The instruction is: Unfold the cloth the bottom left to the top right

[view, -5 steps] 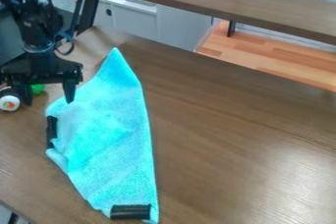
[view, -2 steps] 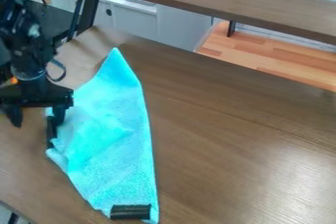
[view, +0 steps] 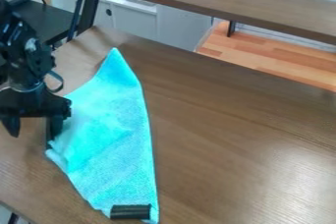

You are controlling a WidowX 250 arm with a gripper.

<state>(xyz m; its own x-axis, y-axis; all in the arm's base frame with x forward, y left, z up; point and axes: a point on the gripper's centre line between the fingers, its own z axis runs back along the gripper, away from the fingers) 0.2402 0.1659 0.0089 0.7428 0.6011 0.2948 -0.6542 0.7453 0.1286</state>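
Note:
The black gripper (view: 33, 126) hangs at the left of the view, open, its two fingers wide apart and pointing down. Its right finger is over the left edge of the turquoise cloth (view: 108, 139), in front of a black clip there; whether it touches the cloth I cannot tell. The cloth lies folded on the table, long and narrow, with a pointed corner at the top and a black clip (view: 130, 212) on its bottom end.
The brown wooden table (view: 223, 144) stretches to the right of the cloth. A raised wooden shelf (view: 216, 3) crosses above the back edge, with a dark support leg (view: 88, 12) at the upper left.
The gripper has moved down and to the left, from above the cloth's upper left side to its left edge. The cloth looks the same.

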